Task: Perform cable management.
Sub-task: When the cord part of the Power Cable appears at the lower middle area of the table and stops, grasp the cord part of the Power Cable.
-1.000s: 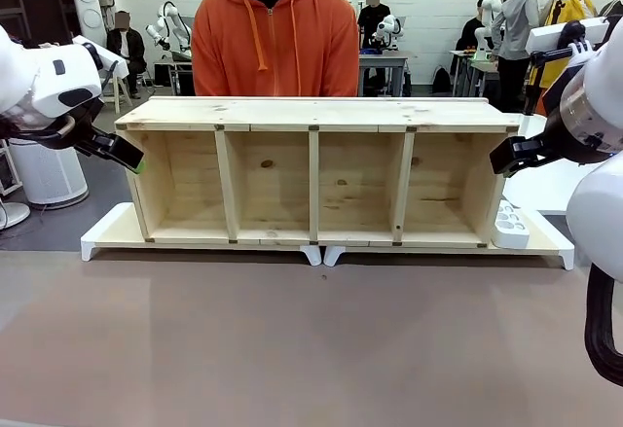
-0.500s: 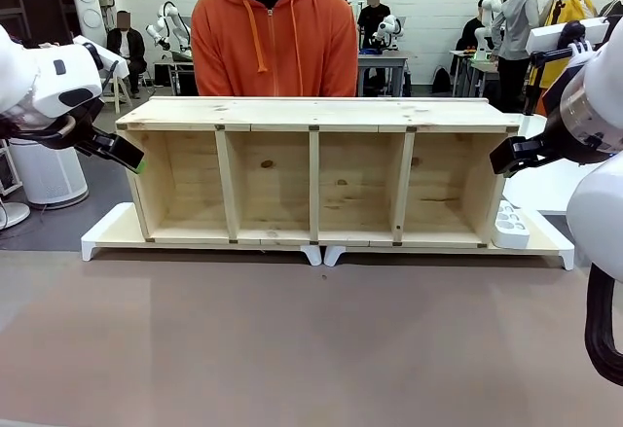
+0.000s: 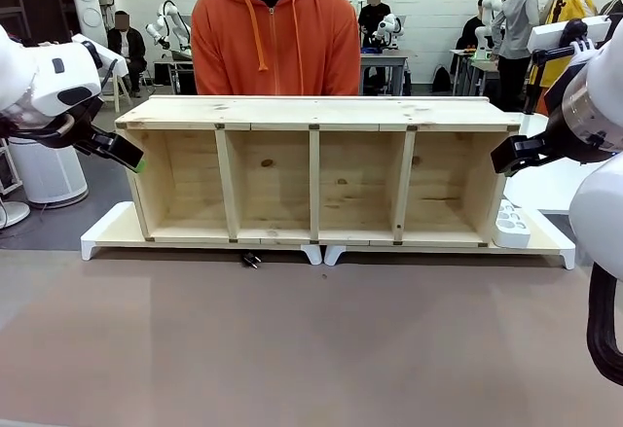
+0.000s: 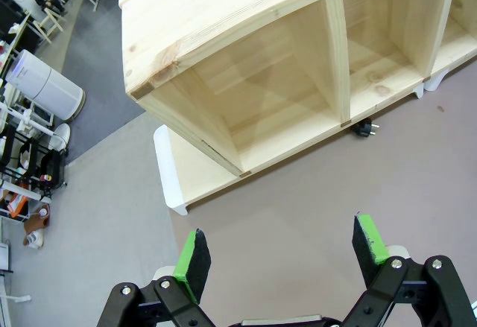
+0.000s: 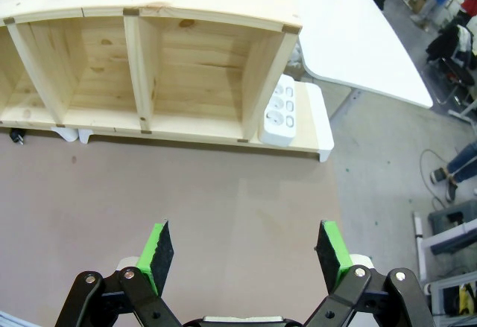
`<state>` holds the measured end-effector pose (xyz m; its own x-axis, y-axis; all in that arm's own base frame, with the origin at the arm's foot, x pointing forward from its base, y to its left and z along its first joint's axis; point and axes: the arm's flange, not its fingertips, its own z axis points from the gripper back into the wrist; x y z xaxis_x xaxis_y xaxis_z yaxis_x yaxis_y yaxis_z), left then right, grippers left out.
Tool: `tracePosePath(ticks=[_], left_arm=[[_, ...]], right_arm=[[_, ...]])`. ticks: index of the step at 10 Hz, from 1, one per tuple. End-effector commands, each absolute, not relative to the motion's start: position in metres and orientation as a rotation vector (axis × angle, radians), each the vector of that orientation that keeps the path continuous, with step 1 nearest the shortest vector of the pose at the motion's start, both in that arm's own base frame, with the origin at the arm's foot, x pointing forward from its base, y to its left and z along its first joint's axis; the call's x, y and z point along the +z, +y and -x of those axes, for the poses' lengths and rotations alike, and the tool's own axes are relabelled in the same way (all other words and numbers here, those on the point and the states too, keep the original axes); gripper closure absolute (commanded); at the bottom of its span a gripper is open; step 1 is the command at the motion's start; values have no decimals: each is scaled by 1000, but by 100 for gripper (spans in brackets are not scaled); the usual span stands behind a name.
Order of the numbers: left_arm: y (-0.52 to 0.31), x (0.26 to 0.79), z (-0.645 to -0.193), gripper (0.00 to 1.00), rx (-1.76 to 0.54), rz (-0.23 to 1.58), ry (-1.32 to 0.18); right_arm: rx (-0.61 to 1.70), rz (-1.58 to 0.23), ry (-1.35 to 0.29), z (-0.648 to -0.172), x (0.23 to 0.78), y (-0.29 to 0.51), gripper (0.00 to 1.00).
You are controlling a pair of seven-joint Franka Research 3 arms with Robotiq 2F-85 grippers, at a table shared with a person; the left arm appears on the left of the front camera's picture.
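Observation:
The cable shows as a black plug (image 3: pixel 251 259) poking out from under the front edge of the wooden shelf (image 3: pixel 311 114), below its second compartment from the left; the rest of the cord is hidden behind the shelf. The left wrist view has the plug (image 4: pixel 364 127) on the table, and the right wrist view has the plug (image 5: pixel 16 138) at its left edge. A white power strip (image 3: pixel 510 225) leans at the shelf's right end, as does the power strip (image 5: pixel 283 112). My left gripper (image 3: pixel 128 155) hangs open off the shelf's left end, my right gripper (image 3: pixel 510 153) open off its right end. Both hold nothing (image 4: pixel 279 245) (image 5: pixel 244 245).
The shelf lies on its side on white stands (image 3: pixel 107 232), its several compartments facing me. A person in an orange hoodie (image 3: pixel 275 38) stands behind it. A white table (image 5: pixel 358 36) is at the right. Brown tabletop (image 3: pixel 311 339) stretches in front.
The black plug has come out from under the shelf's front edge, where nothing showed before. Both arms have stayed still.

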<state>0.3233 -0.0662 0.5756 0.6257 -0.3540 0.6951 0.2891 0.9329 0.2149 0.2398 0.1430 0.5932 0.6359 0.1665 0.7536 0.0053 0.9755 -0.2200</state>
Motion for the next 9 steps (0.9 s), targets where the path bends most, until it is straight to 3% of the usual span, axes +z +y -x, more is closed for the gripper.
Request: tracePosePath(ticks=[1, 9], left_arm=[[-66, 575, -323, 0, -370, -82, -815], [-66, 575, -323, 0, -370, -82, -815]], right_arm=[[102, 209, -877, -240, 593, 143, 0], [102, 209, -877, -240, 593, 143, 0]])
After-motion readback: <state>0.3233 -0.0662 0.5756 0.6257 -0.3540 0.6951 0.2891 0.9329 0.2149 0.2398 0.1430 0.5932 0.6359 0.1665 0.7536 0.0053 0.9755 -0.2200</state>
